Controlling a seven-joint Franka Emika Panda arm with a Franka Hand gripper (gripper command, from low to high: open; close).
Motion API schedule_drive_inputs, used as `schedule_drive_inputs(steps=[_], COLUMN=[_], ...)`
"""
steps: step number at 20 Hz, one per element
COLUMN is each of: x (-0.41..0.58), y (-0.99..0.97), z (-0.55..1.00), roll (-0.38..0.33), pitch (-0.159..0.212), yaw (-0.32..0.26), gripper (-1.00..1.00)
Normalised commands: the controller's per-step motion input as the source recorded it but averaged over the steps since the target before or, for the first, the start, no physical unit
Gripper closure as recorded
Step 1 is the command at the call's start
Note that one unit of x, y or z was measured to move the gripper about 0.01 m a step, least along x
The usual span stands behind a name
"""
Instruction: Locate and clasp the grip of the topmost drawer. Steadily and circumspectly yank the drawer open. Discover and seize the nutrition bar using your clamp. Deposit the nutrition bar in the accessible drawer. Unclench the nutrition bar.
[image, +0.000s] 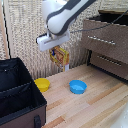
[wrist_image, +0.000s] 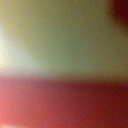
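The nutrition bar (image: 60, 56), an orange-yellow packet with red-brown print, hangs in the air above the table with my clamp (image: 54, 49) shut on its upper end. The clamp's white block sits under the bulky white arm (image: 61, 17). At the exterior view's right, the topmost drawer (image: 102, 31) of the dark brown cabinet stands pulled out, its dark inside showing above the front with the silver handle (image: 101, 40). The bar is to the exterior view's left of the drawer and about level with its front. The wrist view is a blur of yellow-green and red.
A yellow bowl (image: 42, 84) and a blue bowl (image: 77, 86) rest on the wooden table (image: 95, 107) below the bar. A black open case (image: 17, 95) fills the exterior view's lower left. The lower drawer (image: 112, 62) is closed.
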Motion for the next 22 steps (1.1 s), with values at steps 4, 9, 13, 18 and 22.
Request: schedule_drive_inputs(steps=[4, 9, 13, 18, 22], x=[0.418, 0.319, 0.316, 0.434, 0.591], y=[0.0, -0.02, -0.1, -0.01, -0.07], z=[1.0, 1.0, 0.99, 1.0, 1.0], roll=[0.0, -0.001, -0.013, -0.02, -0.035], pitch=[0.077, 0.077, 0.097, 0.072, 0.086], yaw=[-0.134, -0.205, -0.221, -0.169, -0.141], gripper=[1.0, 1.0, 1.0, 1.0, 1.0])
